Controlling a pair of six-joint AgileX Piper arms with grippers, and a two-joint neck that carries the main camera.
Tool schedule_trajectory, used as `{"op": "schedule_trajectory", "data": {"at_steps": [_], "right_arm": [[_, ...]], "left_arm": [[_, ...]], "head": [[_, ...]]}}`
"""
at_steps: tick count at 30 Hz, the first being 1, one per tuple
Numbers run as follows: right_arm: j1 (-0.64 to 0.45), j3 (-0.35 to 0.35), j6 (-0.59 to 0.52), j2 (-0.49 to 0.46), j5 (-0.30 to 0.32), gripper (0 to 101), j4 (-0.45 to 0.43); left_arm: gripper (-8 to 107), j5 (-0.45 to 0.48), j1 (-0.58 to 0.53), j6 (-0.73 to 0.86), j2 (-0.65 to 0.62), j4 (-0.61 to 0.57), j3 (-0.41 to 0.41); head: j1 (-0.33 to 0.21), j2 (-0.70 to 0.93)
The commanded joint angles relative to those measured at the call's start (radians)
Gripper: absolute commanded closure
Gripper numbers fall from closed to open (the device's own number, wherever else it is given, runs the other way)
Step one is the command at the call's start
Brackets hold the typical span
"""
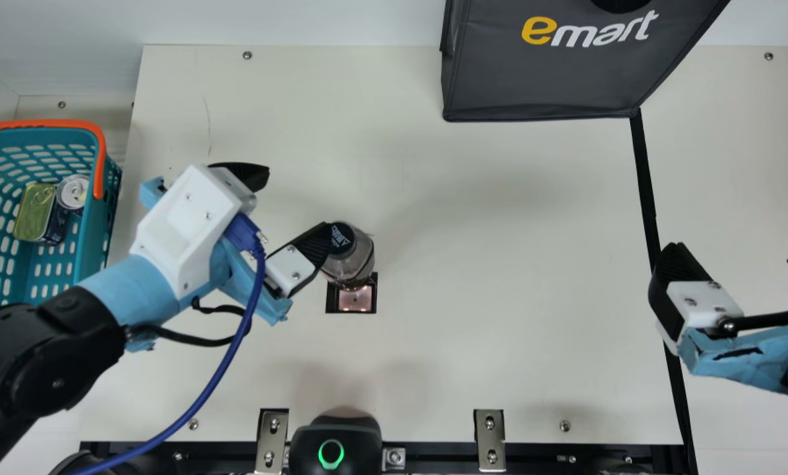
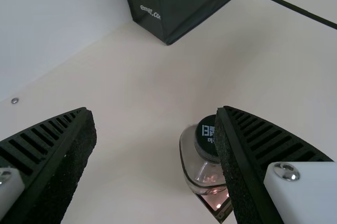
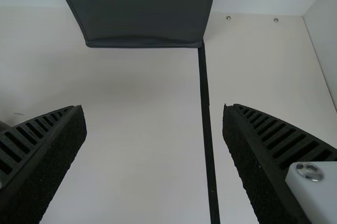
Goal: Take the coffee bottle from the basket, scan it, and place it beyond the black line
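Two cans [image 1: 73, 191] sit in one basket [image 1: 95, 241], one bottle [image 1: 359, 258] stands outside, left tool [image 1: 296, 200] and right tool [image 1: 738, 251] gape.

The table [image 1: 499, 264] looks smooth and matt. By its left edge, the basket [image 1: 97, 231] is pierced plastic, and the can [image 1: 72, 191] inside is shiny metal. The bottle [image 1: 362, 260] is clear and glossy (glass or plastic, I cannot tell), its cap [image 1: 343, 239] matt. At the far edge, the bag [image 1: 539, 76] looks like matt cloth; the near edge's brackets [image 1: 489, 439] are shiny metal.
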Motion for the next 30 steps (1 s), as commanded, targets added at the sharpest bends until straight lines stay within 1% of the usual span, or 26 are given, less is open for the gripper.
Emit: {"op": "schedule_trajectory", "data": {"at_steps": [1,10,16,23,30], "right_arm": [[0.000,0.000,0.000,0.000,0.000,11,0.000],[0.000,0.000,0.000,0.000,0.000,11,0.000],[0.000,0.000,0.000,0.000,0.000,11,0.000],[0.000,0.000,0.000,0.000,0.000,11,0.000],[0.000,0.000,0.000,0.000,0.000,11,0.000]], "left_arm": [[9,-0.001,-0.001,-0.063,-0.010,0.061,0.004],[9,-0.029,-0.028,-0.260,-0.035,0.248,0.039],[9,-0.064,-0.072,-0.404,-0.039,0.421,0.078],[9,-0.066,-0.168,-0.617,-0.047,0.646,0.121],[9,-0.007,-0.328,-0.901,-0.033,0.888,0.122]], "head": [[-0.026,0.002],[-0.026,0.002],[-0.026,0.002],[-0.026,0.002],[-0.026,0.002]]}}
